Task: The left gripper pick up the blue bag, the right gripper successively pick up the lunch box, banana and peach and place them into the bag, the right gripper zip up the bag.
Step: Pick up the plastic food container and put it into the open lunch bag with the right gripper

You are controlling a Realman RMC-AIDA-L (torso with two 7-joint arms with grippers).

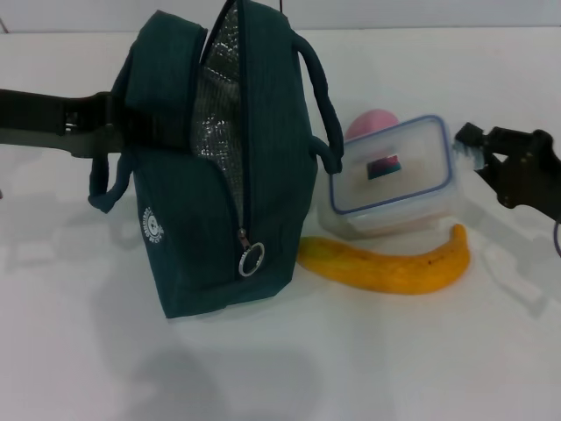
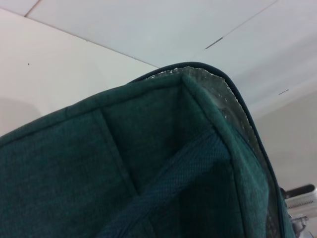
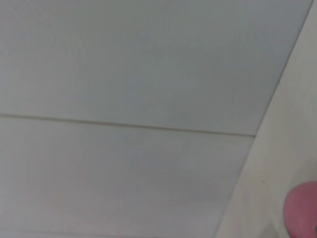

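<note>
Blue-green fabric bag point(image 1: 219, 184) stands upright on the white bench point(image 1: 351, 368), left of centre, zip open along its top and front edge; silver foil lining point(image 1: 215, 96) shows, contents not visible. Round white logo on its lower side, writing unreadable. Metal ring zip pull point(image 1: 252, 260) hangs low. Left gripper point(image 1: 103, 132) is at the bag's left side by the handle; cannot tell whether it is clenched. Clear rectangular lunch box point(image 1: 394, 175) with blue-rimmed lid, red-and-teal sticker on top, lid on. Pink peach point(image 1: 370, 123) behind it. Yellow-orange banana point(image 1: 390, 261) lies in front. Right gripper point(image 1: 480, 156), fingers closed, grips the box's right end.
</note>
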